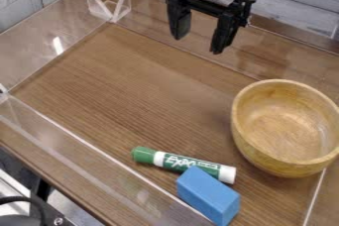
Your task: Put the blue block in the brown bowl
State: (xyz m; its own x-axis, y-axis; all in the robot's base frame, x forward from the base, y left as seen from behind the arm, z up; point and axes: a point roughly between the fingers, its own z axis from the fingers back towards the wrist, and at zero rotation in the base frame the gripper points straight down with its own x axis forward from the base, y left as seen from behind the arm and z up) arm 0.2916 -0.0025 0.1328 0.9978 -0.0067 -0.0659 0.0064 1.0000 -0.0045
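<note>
The hand [199, 32] hangs spread wide at the top, far from the blue block [209, 194] low down, next to the brown bowl [286, 127].

Green-and-white Expo marker [183, 164] lies flat near desk's [133, 81] front edge, angled, green cap twd left. Clear acrylic walls [54, 131] ring the wood-grain desk; folded clear piece [106, 7], maybe a stand, at back-left corner.
</note>
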